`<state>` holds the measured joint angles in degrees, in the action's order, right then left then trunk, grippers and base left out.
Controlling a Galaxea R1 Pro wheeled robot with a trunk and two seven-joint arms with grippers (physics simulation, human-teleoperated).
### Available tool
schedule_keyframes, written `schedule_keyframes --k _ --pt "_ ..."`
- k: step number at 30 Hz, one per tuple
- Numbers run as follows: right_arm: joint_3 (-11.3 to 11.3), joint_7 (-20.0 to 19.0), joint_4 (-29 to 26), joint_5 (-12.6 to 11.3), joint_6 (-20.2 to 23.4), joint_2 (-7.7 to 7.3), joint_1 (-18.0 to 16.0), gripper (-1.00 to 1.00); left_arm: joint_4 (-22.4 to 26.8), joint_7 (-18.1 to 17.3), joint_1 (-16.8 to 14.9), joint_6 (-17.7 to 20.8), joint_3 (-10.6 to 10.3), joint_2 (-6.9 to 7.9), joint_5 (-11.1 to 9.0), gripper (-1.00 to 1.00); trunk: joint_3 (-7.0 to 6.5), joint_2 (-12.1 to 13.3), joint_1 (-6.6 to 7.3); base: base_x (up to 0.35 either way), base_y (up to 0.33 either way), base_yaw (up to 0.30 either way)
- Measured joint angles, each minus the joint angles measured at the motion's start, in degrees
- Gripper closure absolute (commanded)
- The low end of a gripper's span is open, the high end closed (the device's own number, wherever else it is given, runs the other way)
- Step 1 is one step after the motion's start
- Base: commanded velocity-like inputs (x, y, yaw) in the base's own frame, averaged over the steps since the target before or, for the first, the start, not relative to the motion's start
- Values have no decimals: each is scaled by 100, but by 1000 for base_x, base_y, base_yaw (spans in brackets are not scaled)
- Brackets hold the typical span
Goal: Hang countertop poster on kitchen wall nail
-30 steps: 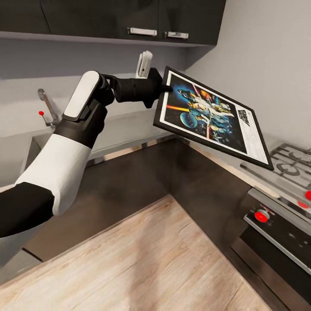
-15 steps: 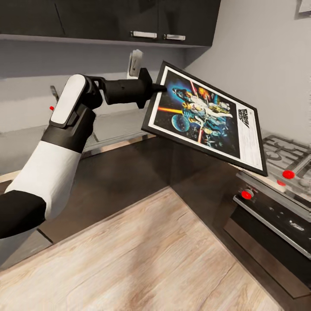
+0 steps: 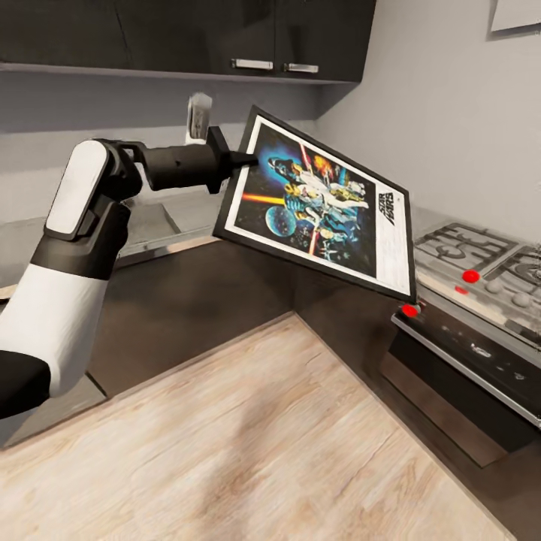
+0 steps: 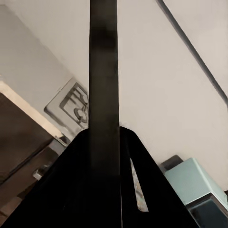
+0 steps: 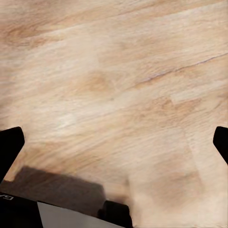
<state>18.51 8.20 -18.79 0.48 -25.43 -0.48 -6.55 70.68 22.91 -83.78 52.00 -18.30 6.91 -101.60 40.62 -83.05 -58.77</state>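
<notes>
Black-framed poster [image 3: 319, 201] hangs tilted in my left claw [image 3: 239, 158], clamped on its edge, lifted clear of the worktop [image 3: 169, 225] beside the hob [image 3: 481, 263]. Carrying stage, I reckon; next I need a nail found. Right claw [image 5: 114, 142] spread open above floor.

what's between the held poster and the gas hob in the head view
Nothing solid: in the head view the poster, clamped at its edge by the left gripper, hangs in open air, with a strip of countertop below, short of the hob.
</notes>
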Motion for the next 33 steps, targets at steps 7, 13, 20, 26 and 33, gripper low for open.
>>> schedule_keyframes --k 7,13,20,26,33 --pt "1 0 1 0 0 -1 -1 -100 489 -1 304 487 8 426 0 100 -1 0 2 -273 0 0" --pt "0 1 3 0 0 0 -1 -100 1343 -3 728 544 -1 1104 4 100 0 0 3 -50 0 0" --pt "1 1 4 0 0 -2 0 -100 1764 -3 1217 551 -22 1644 -7 100 0 0 4 -6 0 0" --pt "-7 0 0 0 7 -27 -1 -100 1817 -79 1418 563 -994 1818 -15 100 0 0 3 0 0 0" --pt "-9 -88 -103 6 22 -159 -1 -100 1821 -695 1440 556 -1712 1927 35 100 0 0 4 0 0 0"
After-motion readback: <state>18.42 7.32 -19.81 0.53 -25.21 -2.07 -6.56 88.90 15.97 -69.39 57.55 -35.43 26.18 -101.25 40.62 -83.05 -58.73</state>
